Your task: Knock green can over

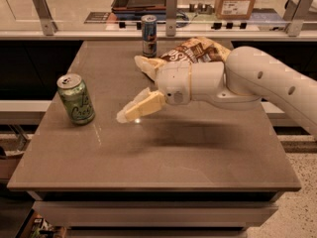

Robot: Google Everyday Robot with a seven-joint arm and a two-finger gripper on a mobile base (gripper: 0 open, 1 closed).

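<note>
The green can (76,99) stands upright near the left edge of the brown table (163,157); it is pale green with dark cursive lettering and a silver top. My gripper (131,89) hovers low over the table's middle, to the right of the can and a short gap away from it. Its cream fingers point left toward the can and stand apart; the lower fingertip (130,113) is nearest the can. Nothing is held between them.
A taller blue-and-silver can (149,35) stands at the table's back edge. A brown chip bag (198,50) lies behind my wrist. My white arm (267,83) reaches in from the right. A counter with a railing, a tray and a box runs behind the table.
</note>
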